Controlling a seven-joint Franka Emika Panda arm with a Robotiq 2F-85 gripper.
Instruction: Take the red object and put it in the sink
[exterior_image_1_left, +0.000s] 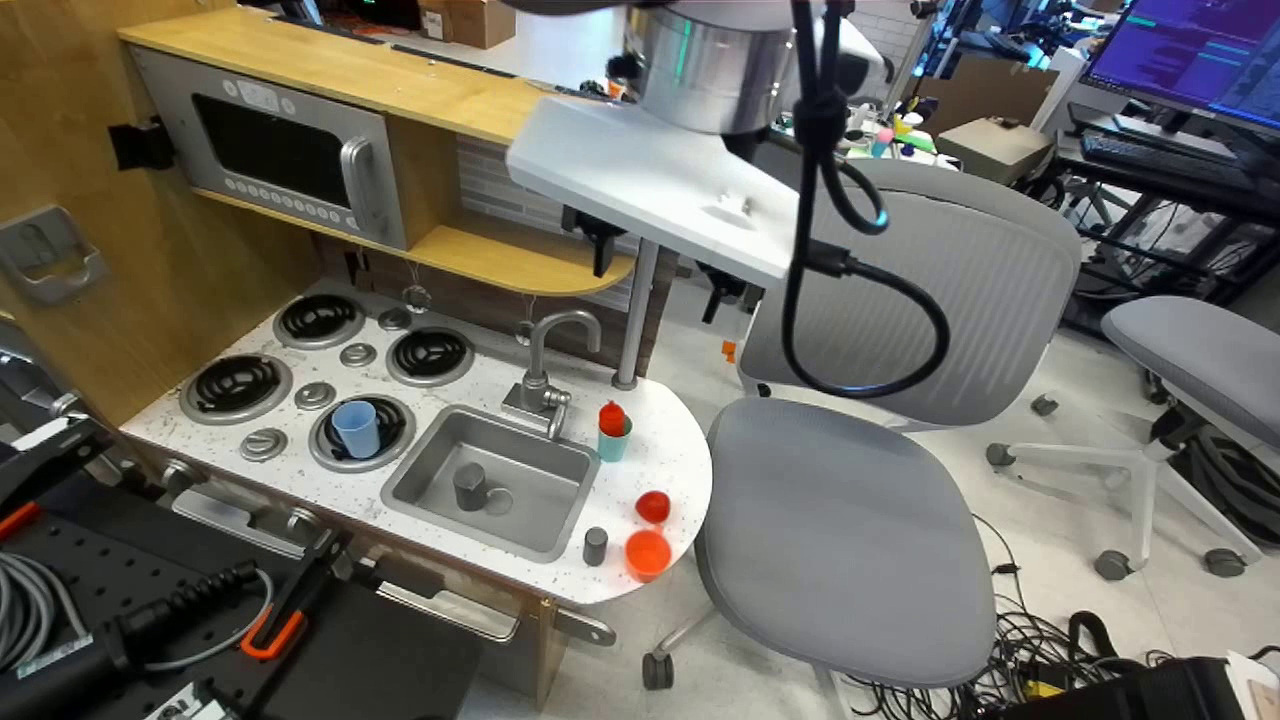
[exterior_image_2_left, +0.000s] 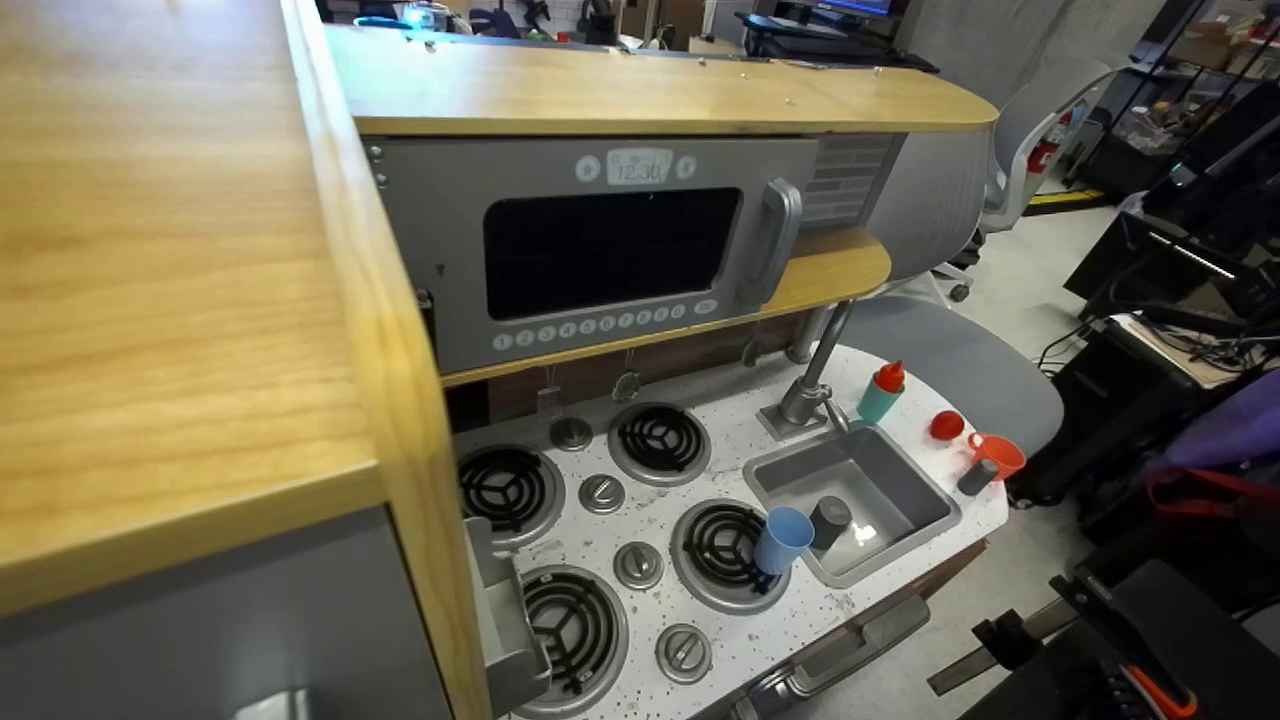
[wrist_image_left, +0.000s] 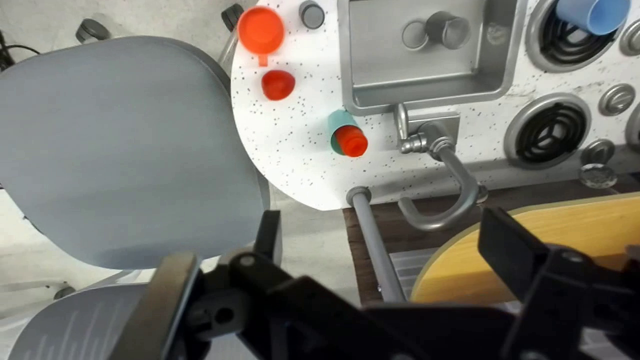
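Observation:
The red object (exterior_image_1_left: 653, 507) is a small roundish plain red piece on the white counter's rounded end, beside the sink. It also shows in an exterior view (exterior_image_2_left: 947, 425) and in the wrist view (wrist_image_left: 278, 85). The sink (exterior_image_1_left: 545, 490) is a grey metal basin in the counter; it also shows in an exterior view (exterior_image_2_left: 885, 485) and in the wrist view (wrist_image_left: 382, 50). My gripper (exterior_image_1_left: 656, 290) is open and empty, high above the counter's end near the shelf and chair. Its spread fingers show in the wrist view (wrist_image_left: 381, 220). It is out of view in an exterior view.
An orange-red cup (exterior_image_1_left: 648, 556) and a grey cylinder (exterior_image_1_left: 595, 546) stand near the red object. A teal cup (exterior_image_1_left: 613, 446) holds a red cap-like piece. A grey cup (exterior_image_1_left: 470, 487) is in the sink. The faucet (exterior_image_1_left: 537, 360), pole (exterior_image_1_left: 638, 315) and wooden shelf (exterior_image_1_left: 520, 265) rise behind.

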